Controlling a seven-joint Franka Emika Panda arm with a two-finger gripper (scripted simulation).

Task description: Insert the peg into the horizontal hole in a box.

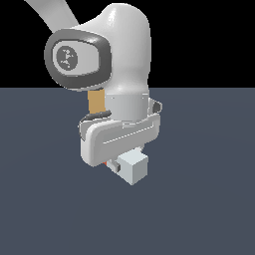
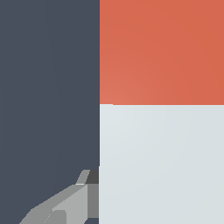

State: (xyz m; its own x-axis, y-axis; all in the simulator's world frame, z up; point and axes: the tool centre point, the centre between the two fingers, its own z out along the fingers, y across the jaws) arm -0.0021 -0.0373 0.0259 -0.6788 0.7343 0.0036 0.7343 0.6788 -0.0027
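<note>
The peg (image 2: 162, 109) fills much of the wrist view, its red half (image 2: 162, 48) meeting its light grey-white half (image 2: 162, 166). One grey finger (image 2: 72, 203) presses against the side of the white half; the other finger is out of view. In the exterior view my gripper (image 1: 121, 166) sits under the white hand, shut on the peg, whose white end (image 1: 134, 167) points toward the camera, with a sliver of red (image 1: 107, 162) behind. A strip of the tan box (image 1: 96, 102) shows behind the arm. The hole is hidden.
The dark grey-blue floor (image 1: 209, 209) spreads all around. The arm's large white wrist housing (image 1: 119, 55) blocks most of the box in the exterior view.
</note>
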